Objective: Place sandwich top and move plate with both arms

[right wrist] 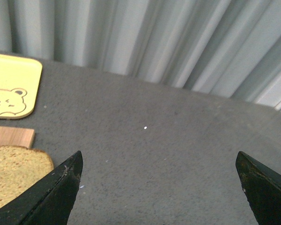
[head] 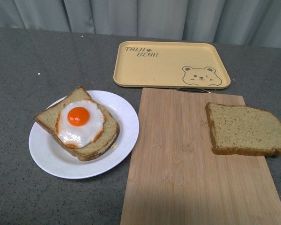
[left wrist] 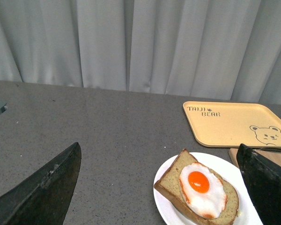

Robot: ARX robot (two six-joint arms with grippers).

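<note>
The sandwich top [head: 246, 130], a plain brown bread slice, lies on the right side of the bamboo board [head: 178, 159]; one corner of it shows in the right wrist view [right wrist: 11, 173]. The white plate [head: 47, 157] sits left of the board and holds a bread slice bearing a fried egg [head: 79, 123]. Plate [left wrist: 166, 199] and egg slice [left wrist: 201, 190] also show in the left wrist view. My left gripper [left wrist: 160, 152] is open and empty, above the table short of the plate. My right gripper [right wrist: 159, 157] is open and empty over bare table beside the plain slice. Neither arm shows in the front view.
A yellow bear-printed tray [head: 171, 64] lies empty behind the board, also in the left wrist view [left wrist: 234, 124] and the right wrist view [right wrist: 11, 89]. The grey table [head: 33, 65] runs back to pale curtains [left wrist: 140, 42].
</note>
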